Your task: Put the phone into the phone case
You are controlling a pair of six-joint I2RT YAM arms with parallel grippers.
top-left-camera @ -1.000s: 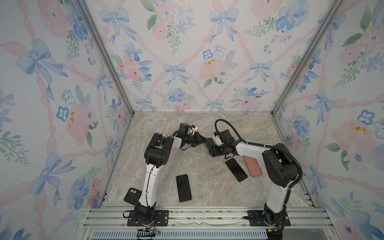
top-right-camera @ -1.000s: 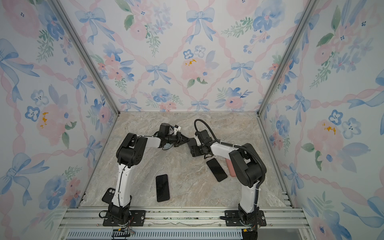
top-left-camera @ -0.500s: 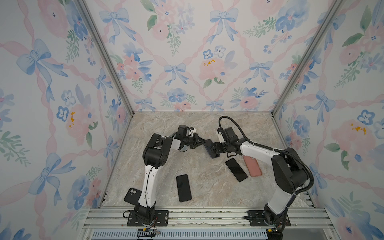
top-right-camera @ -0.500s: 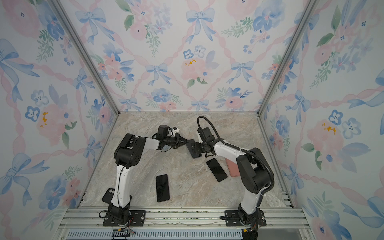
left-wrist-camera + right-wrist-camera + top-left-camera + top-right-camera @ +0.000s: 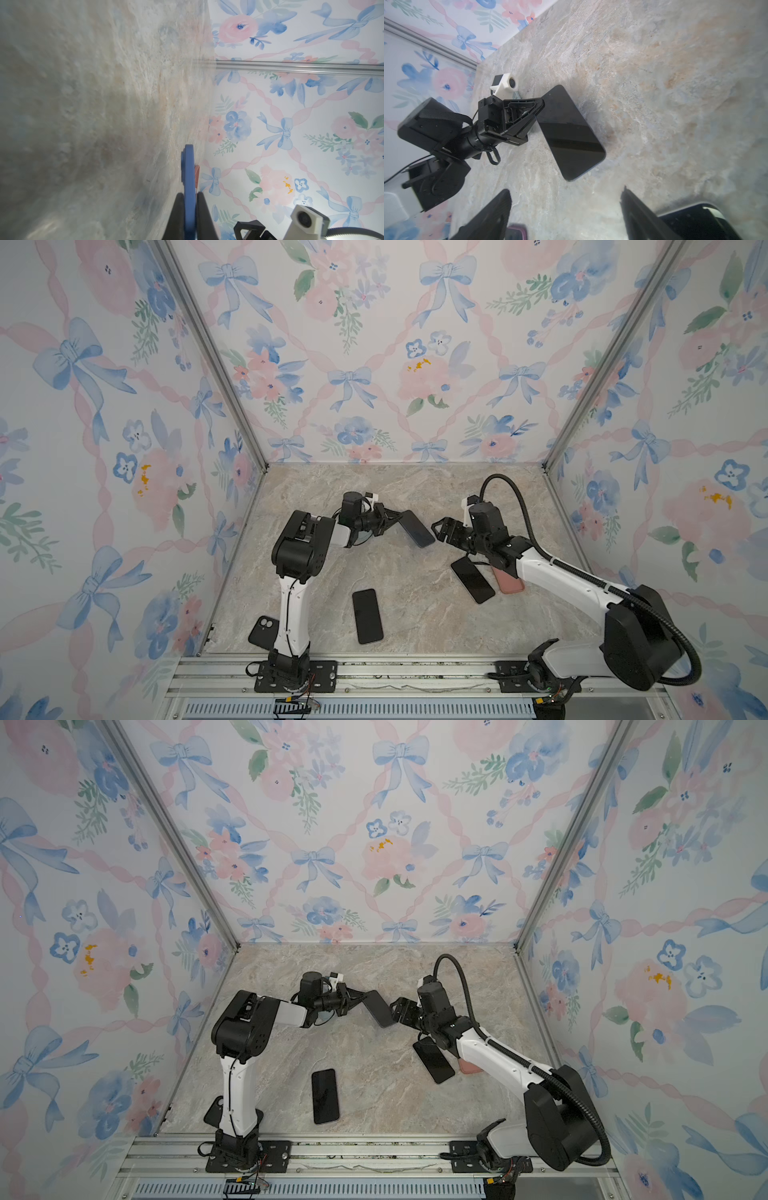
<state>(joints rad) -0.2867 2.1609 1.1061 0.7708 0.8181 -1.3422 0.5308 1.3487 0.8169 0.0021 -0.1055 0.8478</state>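
Phone [image 5: 415, 528]: blue-edged, clamped at one end in left tool [image 5: 390, 518], held clear of worktop [image 5: 415, 572] near centre. Right tool [image 5: 441, 529], jaws apart, had drawn back to the phone's 3 o'clock, no longer touching; left arm now carried it alone. Pink case [image 5: 509, 583] at 4 o'clock, half hidden under right arm. Two further dark phones [image 5: 367, 616] [image 5: 473, 580] lay flat. Black case [image 5: 262, 631] partly cut off behind left arm base.
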